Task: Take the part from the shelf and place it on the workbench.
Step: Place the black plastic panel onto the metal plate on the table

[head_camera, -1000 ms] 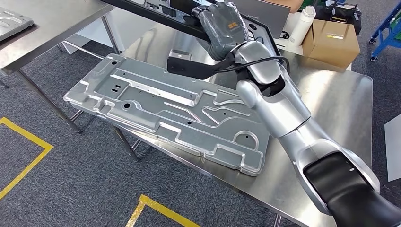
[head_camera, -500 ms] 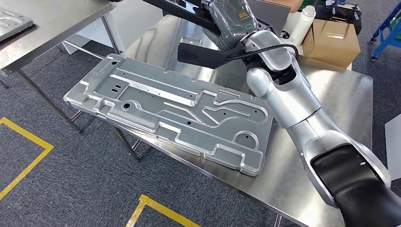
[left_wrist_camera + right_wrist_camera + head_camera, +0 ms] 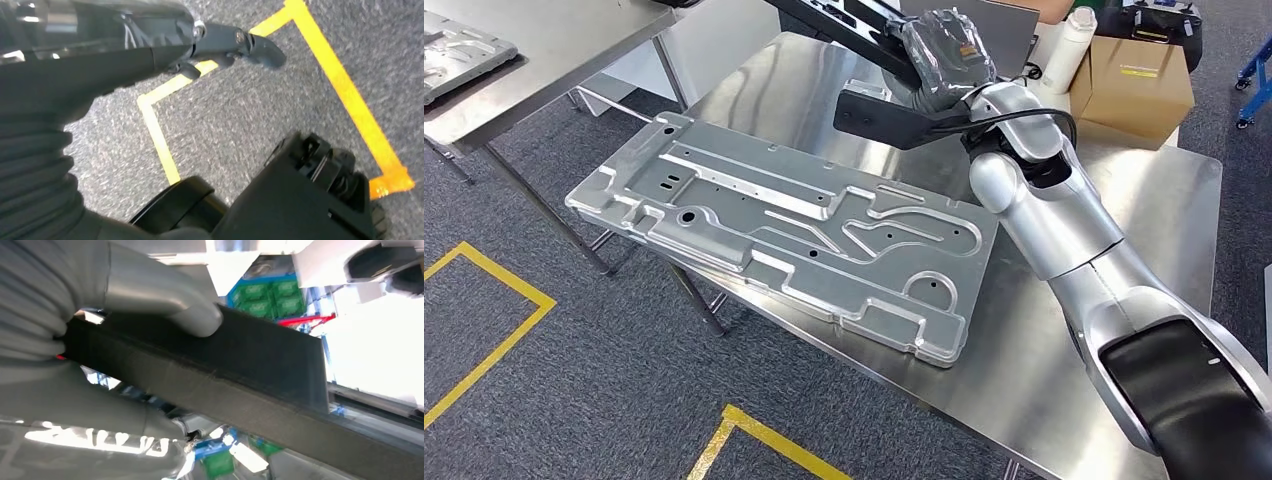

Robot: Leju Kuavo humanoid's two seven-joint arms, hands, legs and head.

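No text could be read anywhere. An orange mark on the back of the right hand (image 3: 948,57) and a label on the cardboard box (image 3: 1140,85), upper right, were too small to make out.

Factory workshop: steel workbench (image 3: 1124,210), stamped metal panel (image 3: 794,235), yellow floor tape (image 3: 484,300).

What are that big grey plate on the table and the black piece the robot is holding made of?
The plate looks like stamped sheet metal, probably aluminium or steel: matte silver, with pressed ribs and punched holes. The black part in the right hand looks like matte plastic or coated metal; its flat, dull surface leaves that open.
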